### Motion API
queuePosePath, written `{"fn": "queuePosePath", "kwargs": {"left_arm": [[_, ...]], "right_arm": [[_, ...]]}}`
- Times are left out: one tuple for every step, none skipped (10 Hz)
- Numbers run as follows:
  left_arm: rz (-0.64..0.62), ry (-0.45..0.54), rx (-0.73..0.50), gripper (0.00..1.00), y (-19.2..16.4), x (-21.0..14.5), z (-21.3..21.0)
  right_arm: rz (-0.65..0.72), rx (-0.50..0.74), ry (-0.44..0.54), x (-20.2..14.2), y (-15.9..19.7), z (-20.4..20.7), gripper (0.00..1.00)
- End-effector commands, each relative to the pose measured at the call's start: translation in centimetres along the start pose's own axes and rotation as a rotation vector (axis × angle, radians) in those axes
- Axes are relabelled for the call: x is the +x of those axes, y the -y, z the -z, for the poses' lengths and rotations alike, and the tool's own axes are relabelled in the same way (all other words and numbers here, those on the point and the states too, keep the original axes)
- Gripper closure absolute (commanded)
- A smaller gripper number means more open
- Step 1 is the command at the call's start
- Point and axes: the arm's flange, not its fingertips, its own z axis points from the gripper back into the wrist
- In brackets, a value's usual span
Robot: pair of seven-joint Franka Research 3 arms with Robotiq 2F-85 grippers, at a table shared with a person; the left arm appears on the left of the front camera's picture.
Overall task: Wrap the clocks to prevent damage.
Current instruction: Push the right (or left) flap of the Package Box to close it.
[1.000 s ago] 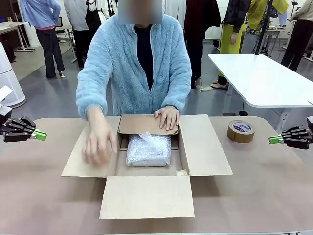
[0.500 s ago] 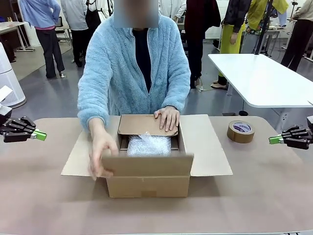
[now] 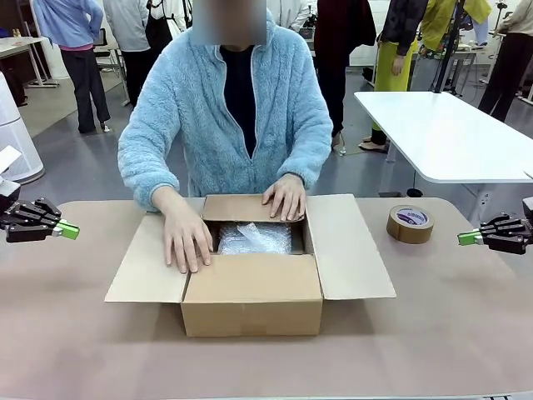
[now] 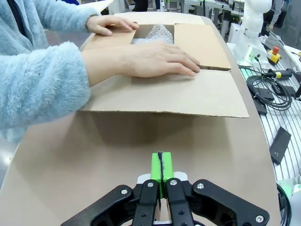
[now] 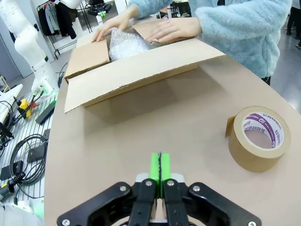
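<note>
Landmark: I place everything by the brown cardboard box (image 3: 252,304), which stands in the middle of the tabletop (image 3: 433,342).
Clocks: I see them only as a whitish bubble-wrap bundle (image 3: 254,239) lying inside the box. It shows through the gap between the near and far flaps (the wrap hides whatever is within).
Near flap (image 3: 250,287): folded flat over the box's opening, covering the half nearest me.
Far flap (image 3: 241,208): folded inward over the box's far edge.
Side flaps: the left side flap (image 3: 146,271) and right side flap (image 3: 350,250) both lie spread outward from the box.
Person: stands at the far side of the box, in a fluffy light-blue jacket.
Hand on the side flap (image 3: 187,239): palm down, fingers spread, at the box's left edge where the side flap meets the near flap.
Hand on the far flap (image 3: 286,198): resting flat on it at the box's far right corner.
Left pincer (image 3: 73,231): well left of the box and apart from it, tips pointing toward it. Its green pads are pressed together and nothing is in them.
Right pincer (image 3: 463,238): well right of the box, tips pointing toward it. Its pads are likewise squeezed together and empty.
Brown tape roll (image 3: 410,224): lies flat on the tabletop right of the box, between the box and the right pincer, touching neither.
</note>
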Motion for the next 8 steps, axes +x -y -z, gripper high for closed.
{"fn": "queuePosePath", "kwargs": {"left_arm": [[0.002,0.006,0.002,0.99,0.05,0.03,-0.02],[0.002,0.006,0.002,0.99,0.05,0.03,-0.02],[0.002,0.006,0.002,0.99,0.05,0.03,-0.02],[0.002,0.006,0.002,0.99,0.05,0.03,-0.02],[0.002,0.006,0.002,0.99,0.05,0.03,-0.02],[0.002,0.006,0.002,0.99,0.05,0.03,-0.02],[0.002,0.006,0.002,0.99,0.05,0.03,-0.02],[0.002,0.006,0.002,0.99,0.05,0.03,-0.02]], "right_arm": [[0.001,0.007,-0.004,-0.11,-0.14,-0.04,0.99],[0.001,0.007,-0.004,-0.11,-0.14,-0.04,0.99],[0.001,0.007,-0.004,-0.11,-0.14,-0.04,0.99],[0.001,0.007,-0.004,-0.11,-0.14,-0.04,0.99],[0.001,0.007,-0.004,-0.11,-0.14,-0.04,0.99],[0.001,0.007,-0.004,-0.11,-0.14,-0.04,0.99],[0.001,0.007,-0.004,-0.11,-0.14,-0.04,0.99],[0.001,0.007,-0.004,-0.11,-0.14,-0.04,0.99]]}}
